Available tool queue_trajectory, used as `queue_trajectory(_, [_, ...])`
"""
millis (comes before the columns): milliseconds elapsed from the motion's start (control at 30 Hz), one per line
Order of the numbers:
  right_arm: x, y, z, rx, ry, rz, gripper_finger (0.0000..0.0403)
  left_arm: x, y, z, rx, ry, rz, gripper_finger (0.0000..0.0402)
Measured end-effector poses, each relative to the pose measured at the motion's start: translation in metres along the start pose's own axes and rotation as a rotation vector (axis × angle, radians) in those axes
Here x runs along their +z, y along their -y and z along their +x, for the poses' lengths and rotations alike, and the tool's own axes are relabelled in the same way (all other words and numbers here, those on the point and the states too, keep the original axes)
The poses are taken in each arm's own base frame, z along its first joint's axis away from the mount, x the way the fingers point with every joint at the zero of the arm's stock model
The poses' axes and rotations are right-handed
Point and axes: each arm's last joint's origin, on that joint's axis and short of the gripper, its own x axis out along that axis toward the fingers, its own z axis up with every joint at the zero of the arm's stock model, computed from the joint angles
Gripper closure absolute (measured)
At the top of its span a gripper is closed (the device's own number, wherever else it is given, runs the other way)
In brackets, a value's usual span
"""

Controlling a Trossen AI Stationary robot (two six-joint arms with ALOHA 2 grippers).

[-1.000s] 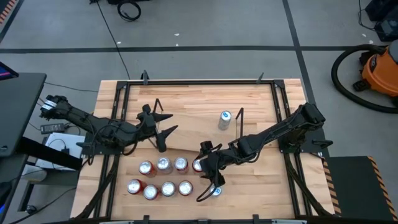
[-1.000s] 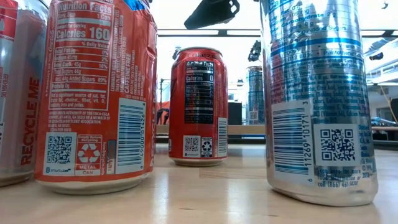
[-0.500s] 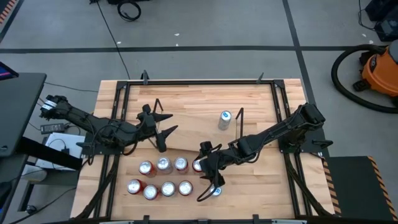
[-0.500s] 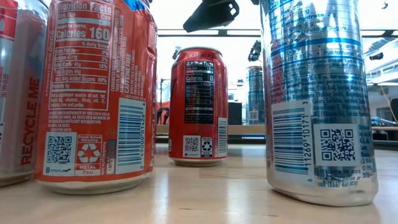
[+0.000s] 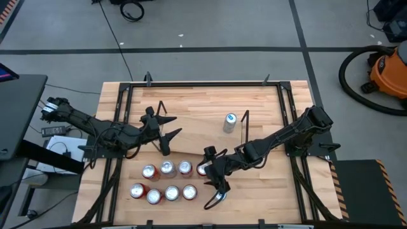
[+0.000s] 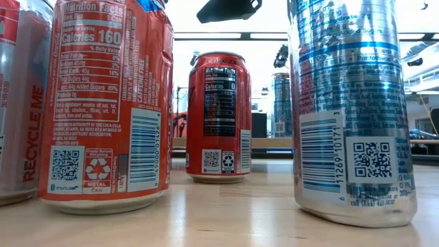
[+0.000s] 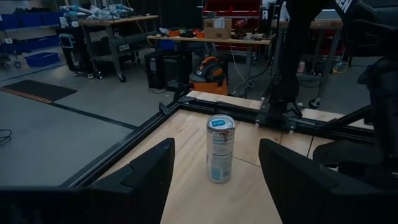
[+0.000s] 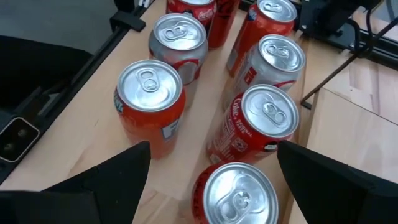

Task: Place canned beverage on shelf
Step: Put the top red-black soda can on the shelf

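Several red and silver cans (image 5: pixel 166 180) stand in two rows near the table's near edge. My right gripper (image 5: pixel 215 193) is open and hangs above the right end of the rows. In the right wrist view a red can (image 8: pixel 239 193) stands below and between its open fingers (image 8: pixel 214 155), untouched. In the low view the gripper (image 6: pixel 230 8) is clear above the can tops. A silver-blue can (image 5: pixel 229 122) stands upright on the shelf (image 5: pixel 197 121), near its right wire frame (image 5: pixel 246 117). My left gripper (image 5: pixel 175 125) is open at the shelf's left end, pointing at that can (image 7: pixel 220 149).
Black rails (image 5: pixel 121 127) run along the table's sides. Another silver-blue can (image 6: pixel 350 103) stands just right of the rows, partly under my right gripper. An orange vacuum (image 5: pixel 388 70) is on the floor beyond the far right corner.
My right gripper has shifted slightly toward the near edge; one finger now partly covers the silver-blue can beside the rows. The cans have stayed in place.
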Motion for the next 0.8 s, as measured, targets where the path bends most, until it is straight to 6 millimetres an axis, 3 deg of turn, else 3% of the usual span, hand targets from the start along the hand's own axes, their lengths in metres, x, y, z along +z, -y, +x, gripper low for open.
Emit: queue_trajectory(800, [-0.031,0.024,0.016,0.021,-0.017,0.118,0.0041,0.000,0.000,0.000,0.000,0.000,0.000,0.0157])
